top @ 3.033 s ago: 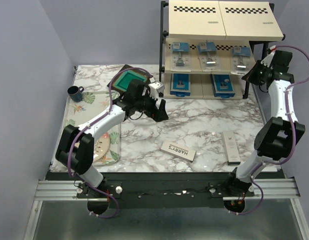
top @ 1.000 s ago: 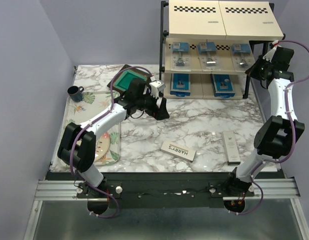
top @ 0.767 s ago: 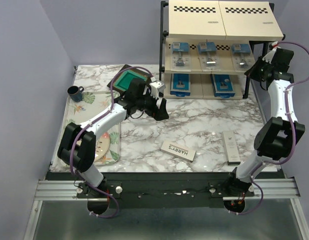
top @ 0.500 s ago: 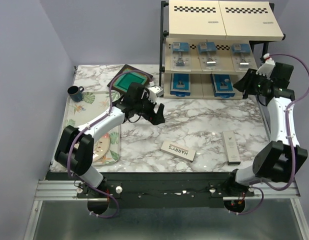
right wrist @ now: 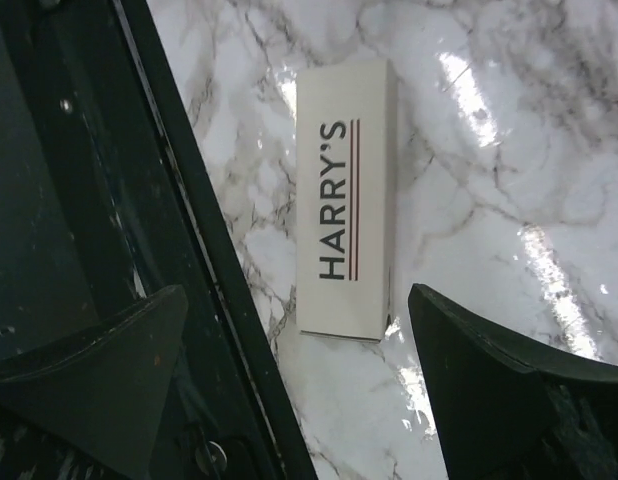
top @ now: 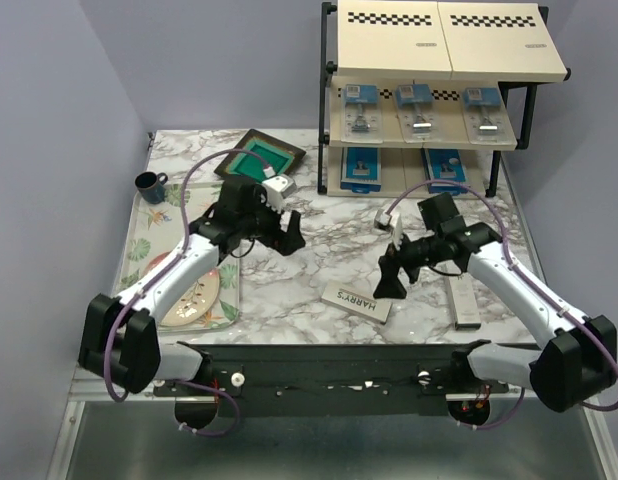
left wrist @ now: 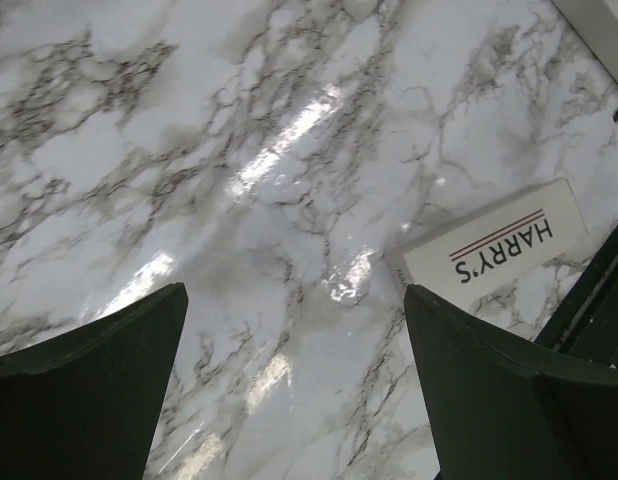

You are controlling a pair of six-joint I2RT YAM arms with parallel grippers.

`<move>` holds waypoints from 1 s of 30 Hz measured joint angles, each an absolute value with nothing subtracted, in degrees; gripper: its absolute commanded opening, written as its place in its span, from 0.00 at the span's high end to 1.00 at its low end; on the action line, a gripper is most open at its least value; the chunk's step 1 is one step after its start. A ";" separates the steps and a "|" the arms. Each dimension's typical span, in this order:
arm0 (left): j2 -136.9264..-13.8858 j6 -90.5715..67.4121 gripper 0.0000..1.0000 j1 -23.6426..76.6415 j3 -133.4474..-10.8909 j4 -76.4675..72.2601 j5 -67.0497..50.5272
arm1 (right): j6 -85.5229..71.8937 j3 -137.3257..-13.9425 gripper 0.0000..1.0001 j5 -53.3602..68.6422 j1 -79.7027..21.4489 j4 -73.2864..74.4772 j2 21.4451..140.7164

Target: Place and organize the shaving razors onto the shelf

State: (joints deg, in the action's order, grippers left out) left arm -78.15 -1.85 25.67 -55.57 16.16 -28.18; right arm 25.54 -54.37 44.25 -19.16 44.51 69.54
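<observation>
Right arm swung from shelf (top: 444,45) down to table (top: 409,225) front. Right gripper (top: 392,283) hung over white box (top: 357,302), fingers spread wide, empty, likely lining up grab. Left gripper (top: 287,238) likewise spread, empty, hovered mid-table, seemingly keeping clear. White box lay flat near front edge: long, "HARRY'S" in dark print, red stripe. To its right lay second white box (top: 461,293). Small packs (top: 417,108) filled middle tier, blue boxes (top: 361,170) bottom tier.

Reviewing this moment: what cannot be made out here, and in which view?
Top view: the second long white box has its far end under the right arm.
Top view: print on the blister packs is too small to read.
Left wrist view: a white object is cut off at the top-right corner; unidentifiable.
</observation>
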 measured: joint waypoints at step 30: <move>-47.94 -7.79 0.03 1.45 -39.42 16.43 -24.01 | 24.05 -52.99 0.49 4.97 -45.76 35.55 92.18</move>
State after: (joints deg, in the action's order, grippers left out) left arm -47.94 -7.79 1.45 -39.42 16.43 -24.01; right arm 24.05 -52.99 4.97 -45.76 35.55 92.18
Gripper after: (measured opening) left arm 0.980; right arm 0.777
